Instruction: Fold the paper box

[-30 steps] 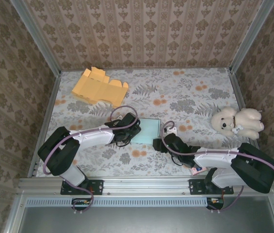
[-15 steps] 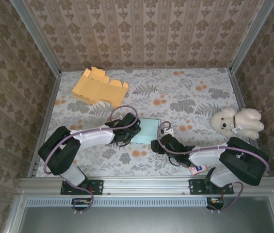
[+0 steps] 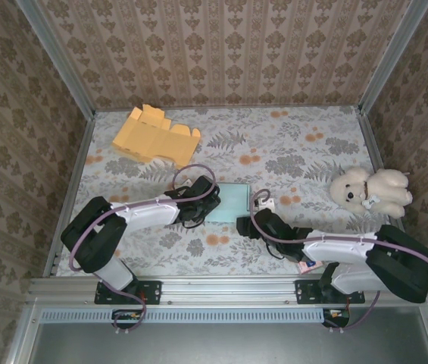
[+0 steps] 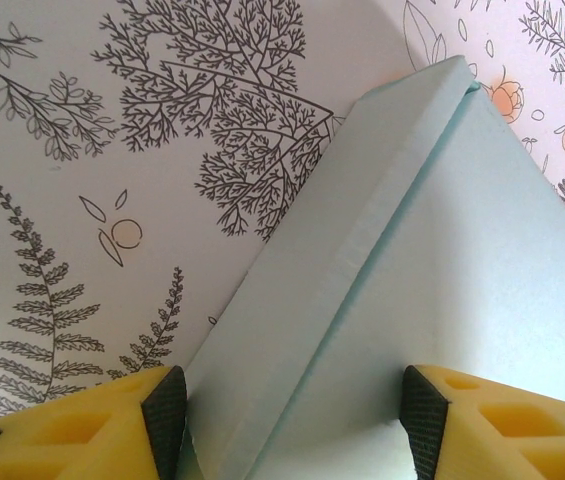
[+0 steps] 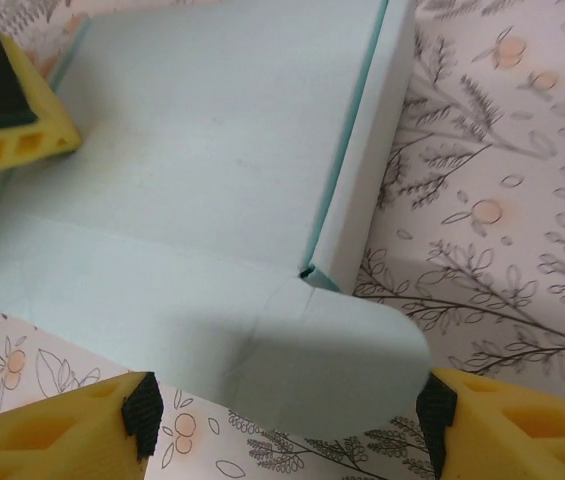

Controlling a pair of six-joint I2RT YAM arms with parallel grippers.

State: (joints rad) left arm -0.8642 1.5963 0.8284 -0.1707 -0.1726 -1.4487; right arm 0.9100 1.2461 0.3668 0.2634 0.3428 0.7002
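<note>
The paper box (image 3: 234, 201), pale blue-green and the only one of its colour, lies on the table between the two claws, touching the tip of the left claw (image 3: 210, 205) and just ahead of the right claw (image 3: 244, 224).

The left claw is released: its two yellow fingers (image 4: 72, 430) stand apart and straddle a folded side wall of the box, one pad outside the wall and the other over the flat panel. The right claw is released too, its fingers spread wide. A rounded flap (image 5: 342, 370) lies flat on the cloth between them, clear of both pads. From the right wrist, one raised side wall runs away from the claw on its right, and the left claw's fingers sit at the box's near left corner.

By count there are two arms, two claws, one blue-green box, one flat orange carton (image 3: 155, 135) and one white plush toy (image 3: 369, 189). The carton lies well beyond the left claw, off to its left near the back wall. The toy sits well to the right of the right claw, beside the side wall.

A tablecloth (image 3: 297, 144) printed with grey ferns and orange flowers covers the surface. Walls of brown damask wallpaper (image 3: 229, 45) close in three sides, with metal posts at the corners, and a metal rail (image 3: 221, 290) runs behind both claws along the near edge.
</note>
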